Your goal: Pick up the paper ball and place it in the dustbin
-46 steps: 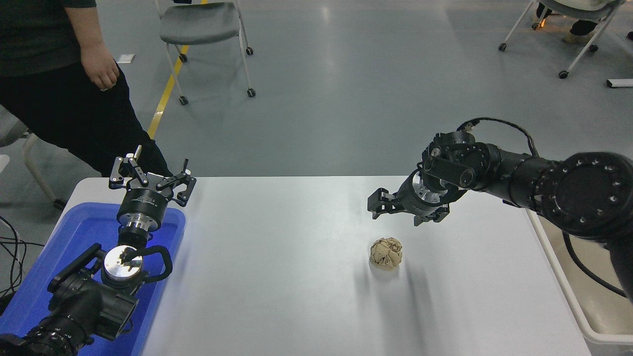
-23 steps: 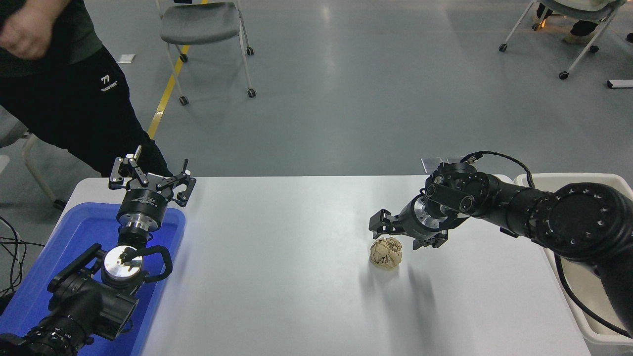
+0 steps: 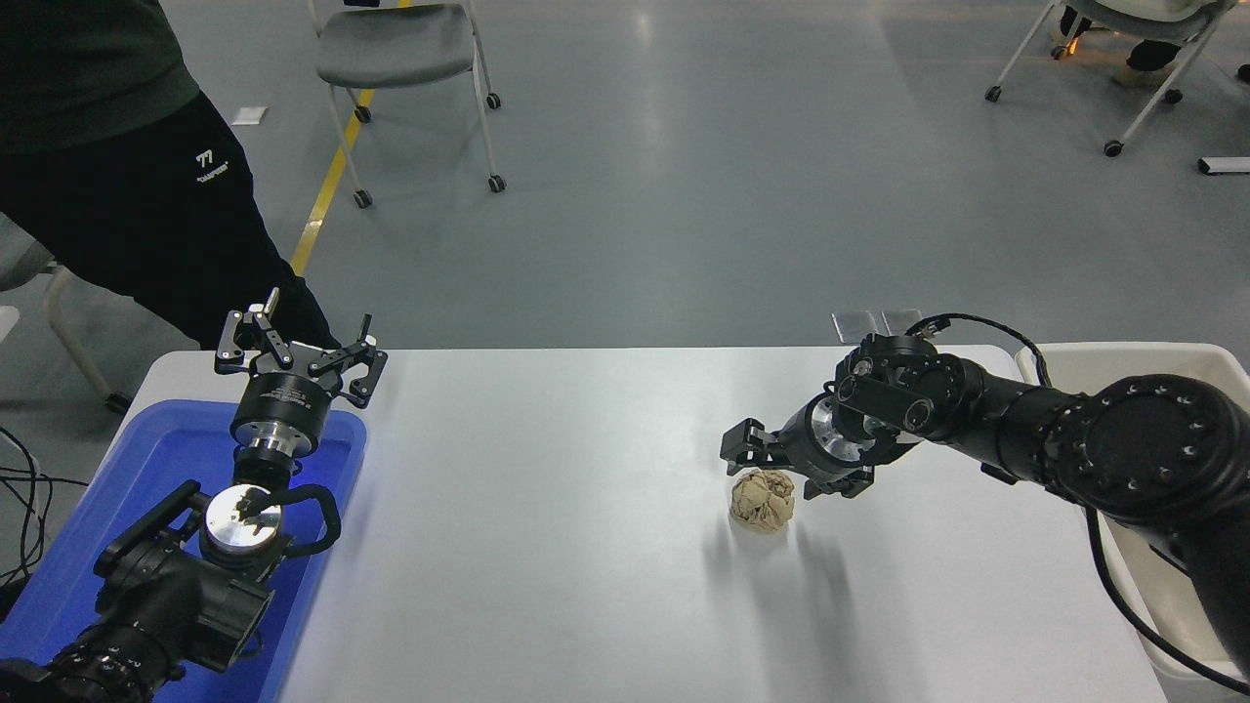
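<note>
The tan crumpled paper ball point(image 3: 763, 501) lies on the white table point(image 3: 547, 547), right of the middle. My right gripper point(image 3: 773, 471) hovers open just above and behind the ball, one finger at its far left and one at its right side; whether the fingers touch the paper I cannot tell. The beige dustbin point(image 3: 1123, 353) stands past the table's right edge, much of it hidden behind my right arm. My left gripper point(image 3: 298, 355) is parked open over the blue tray, holding nothing.
A blue tray point(image 3: 59, 576) sits on the table's left end under the left arm. A person in dark clothes point(image 3: 127, 195) stands at the far left corner. Wheeled chairs point(image 3: 400, 49) stand on the grey floor beyond.
My right gripper has come down and slightly left, from well above the table to just over the paper ball. The person's hand has gone out of view. The ball has not moved.
</note>
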Motion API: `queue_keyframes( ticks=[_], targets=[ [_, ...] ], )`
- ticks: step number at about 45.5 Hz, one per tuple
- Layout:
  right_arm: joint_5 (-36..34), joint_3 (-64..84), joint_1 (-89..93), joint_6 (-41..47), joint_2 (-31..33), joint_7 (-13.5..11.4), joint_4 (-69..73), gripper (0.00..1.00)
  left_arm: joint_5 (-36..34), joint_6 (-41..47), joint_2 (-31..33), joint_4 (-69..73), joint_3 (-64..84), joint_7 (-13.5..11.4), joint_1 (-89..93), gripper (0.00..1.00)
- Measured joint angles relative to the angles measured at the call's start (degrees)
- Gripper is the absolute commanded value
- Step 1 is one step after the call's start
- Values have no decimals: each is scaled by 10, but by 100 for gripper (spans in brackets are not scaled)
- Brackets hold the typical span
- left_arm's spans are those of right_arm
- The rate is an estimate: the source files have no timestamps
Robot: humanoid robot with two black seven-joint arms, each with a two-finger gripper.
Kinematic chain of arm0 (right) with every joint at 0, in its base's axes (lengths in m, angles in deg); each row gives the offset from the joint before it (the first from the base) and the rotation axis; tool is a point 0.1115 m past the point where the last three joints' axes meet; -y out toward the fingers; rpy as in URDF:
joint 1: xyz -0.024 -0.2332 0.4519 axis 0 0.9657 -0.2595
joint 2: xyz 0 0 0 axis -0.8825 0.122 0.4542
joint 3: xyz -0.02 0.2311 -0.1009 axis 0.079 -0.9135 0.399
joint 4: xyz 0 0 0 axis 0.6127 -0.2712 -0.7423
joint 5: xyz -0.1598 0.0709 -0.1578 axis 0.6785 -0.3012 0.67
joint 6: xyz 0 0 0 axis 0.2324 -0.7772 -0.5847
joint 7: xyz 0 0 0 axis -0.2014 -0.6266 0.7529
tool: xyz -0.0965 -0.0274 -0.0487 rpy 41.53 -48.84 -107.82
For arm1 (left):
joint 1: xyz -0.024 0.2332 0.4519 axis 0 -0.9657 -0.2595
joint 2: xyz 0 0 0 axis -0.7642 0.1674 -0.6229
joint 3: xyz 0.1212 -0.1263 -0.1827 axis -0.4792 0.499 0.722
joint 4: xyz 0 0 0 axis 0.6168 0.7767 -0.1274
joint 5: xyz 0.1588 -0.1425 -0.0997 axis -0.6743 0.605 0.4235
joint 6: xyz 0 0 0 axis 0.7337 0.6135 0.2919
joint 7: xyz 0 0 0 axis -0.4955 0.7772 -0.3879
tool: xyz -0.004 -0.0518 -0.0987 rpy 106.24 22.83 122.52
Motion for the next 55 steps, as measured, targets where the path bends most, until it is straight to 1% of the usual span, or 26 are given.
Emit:
queue_keyframes(
  ticks=[13,33,38,45,51,55],
  targets=[
    [19,-22,22,-10,0,1,-11,100,0,0,0,0,0,0,0,99],
    [25,-51,39,-24,0,2,-22,99,0,0,0,0,0,0,0,99],
    [26,-53,40,-27,0,6,-23,95,0,0,0,0,0,0,0,99],
    [31,-55,43,-29,0,11,-24,87,0,0,0,0,0,0,0,99],
    [55,-56,45,-30,0,17,-21,85,0,0,0,0,0,0,0,99],
    [80,-56,46,-30,0,30,-19,73,0,0,0,0,0,0,0,99]
  ],
)
